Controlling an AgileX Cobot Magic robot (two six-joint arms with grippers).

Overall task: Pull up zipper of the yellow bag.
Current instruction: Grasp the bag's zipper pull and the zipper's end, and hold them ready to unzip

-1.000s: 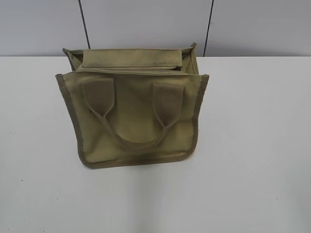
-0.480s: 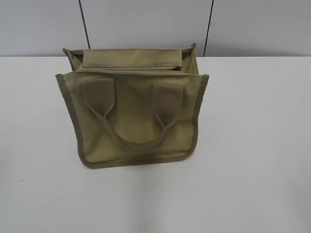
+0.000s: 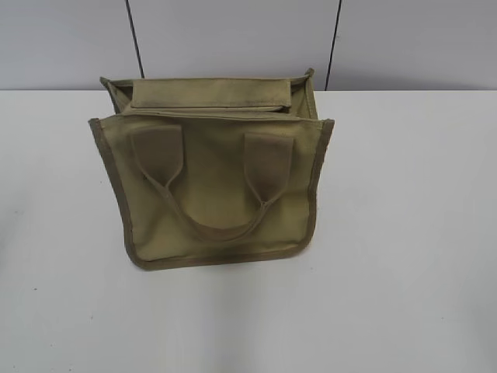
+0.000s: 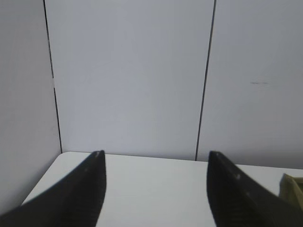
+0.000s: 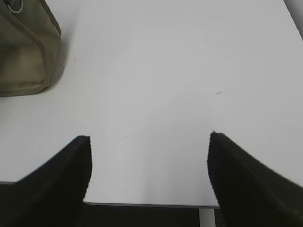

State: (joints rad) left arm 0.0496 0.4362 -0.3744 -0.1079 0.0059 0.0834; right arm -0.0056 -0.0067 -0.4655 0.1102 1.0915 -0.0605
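The yellow bag (image 3: 213,186) stands on the white table (image 3: 404,233), left of the middle, with its handle strap side facing the camera. The zipper (image 3: 206,108) shows only as a thin dark line along the top panel; I cannot make out the slider there. My left gripper (image 4: 156,153) is open and empty, facing the back wall, with a corner of the bag (image 4: 292,187) at its right. My right gripper (image 5: 149,136) is open and empty over the table's front edge. The bag's corner (image 5: 23,52) lies far to its upper left, with a small silvery ring (image 5: 15,5) on it. Neither gripper shows in the exterior view.
A grey panelled wall (image 3: 233,39) with dark seams stands behind the table. The table's front edge (image 5: 151,205) runs just under the right gripper. White table surface lies to the right of the bag.
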